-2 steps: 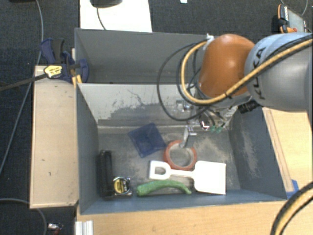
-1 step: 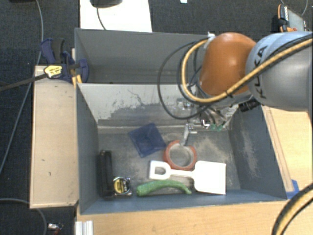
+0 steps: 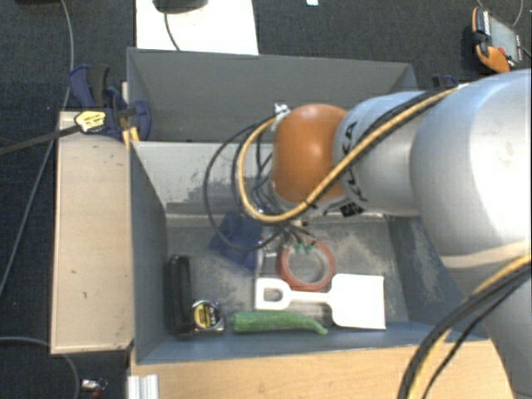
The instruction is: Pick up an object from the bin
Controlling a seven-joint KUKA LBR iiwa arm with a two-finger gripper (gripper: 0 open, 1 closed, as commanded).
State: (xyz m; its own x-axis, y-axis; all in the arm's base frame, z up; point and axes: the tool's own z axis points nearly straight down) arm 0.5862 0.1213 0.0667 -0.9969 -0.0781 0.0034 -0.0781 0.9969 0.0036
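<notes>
My gripper [image 3: 287,239] hangs under the arm's wrist in the middle of the bin, mostly hidden by it. It sits low over the far rim of a red-brown tape roll [image 3: 306,267] that lies flat on the floor. A crumpled blue piece [image 3: 236,234] lies just left of the gripper. In front of the roll lies a white plastic spatula [image 3: 339,299], its handle pointing left. Nothing can be seen held in the gripper.
Along the bin's front wall lies a long green thing [image 3: 278,322]. A black tape measure with a yellow face [image 3: 184,299] lies in the front left corner. The arm and its cables cover the bin's right and back parts.
</notes>
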